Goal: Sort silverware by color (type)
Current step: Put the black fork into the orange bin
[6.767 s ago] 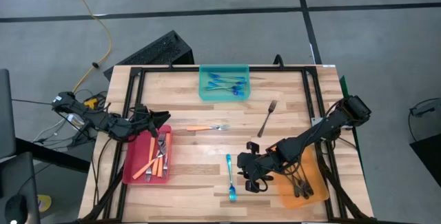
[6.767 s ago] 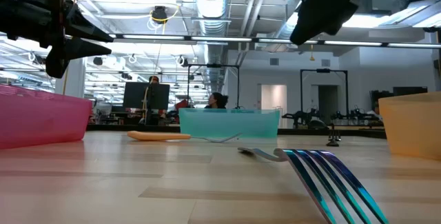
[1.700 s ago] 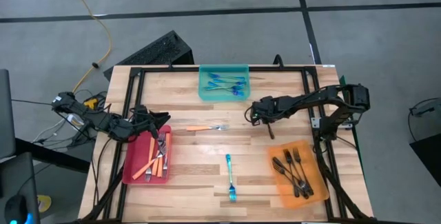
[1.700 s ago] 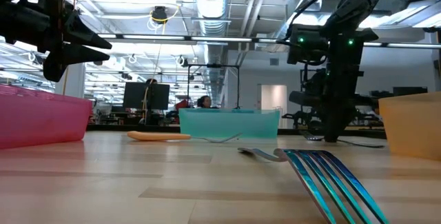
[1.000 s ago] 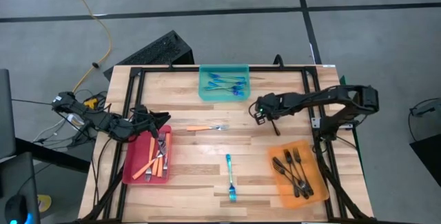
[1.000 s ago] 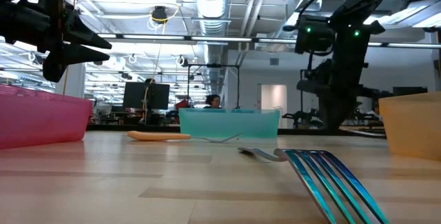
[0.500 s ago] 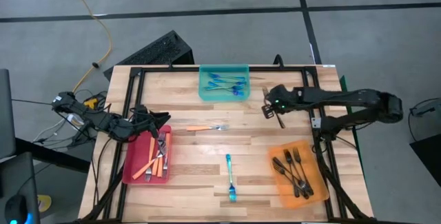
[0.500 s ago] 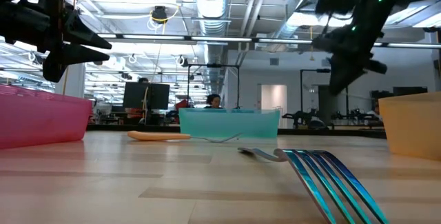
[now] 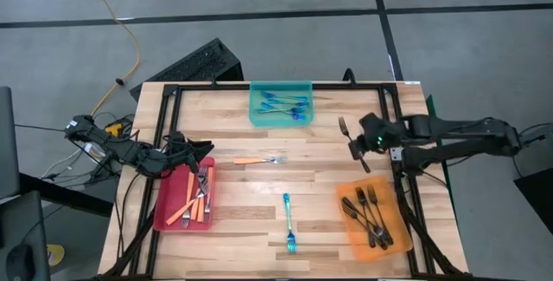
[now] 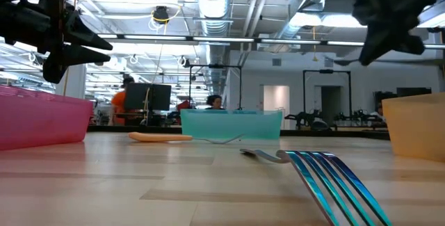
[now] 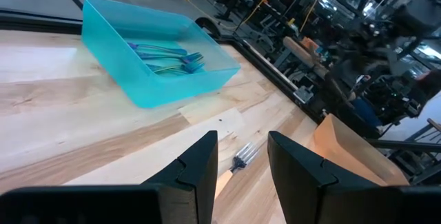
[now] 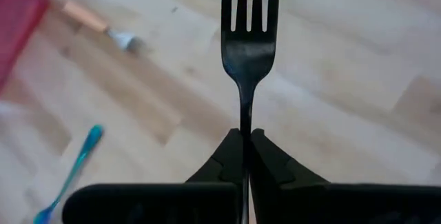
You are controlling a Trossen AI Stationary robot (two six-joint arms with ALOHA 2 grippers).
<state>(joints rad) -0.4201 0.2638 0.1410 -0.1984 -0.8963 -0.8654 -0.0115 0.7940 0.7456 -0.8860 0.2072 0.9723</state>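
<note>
Blue fork (image 10: 330,184) cropped at frame edge

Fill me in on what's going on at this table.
Forks are being sorted by kind into trays. The right gripper is shut on a dark fork, held in the air above the table's right side, near the orange tray that has other dark forks in it. The left gripper is open and hangs over the red tray. An orange-handled fork and a blue fork lie loose on the wood.
</note>
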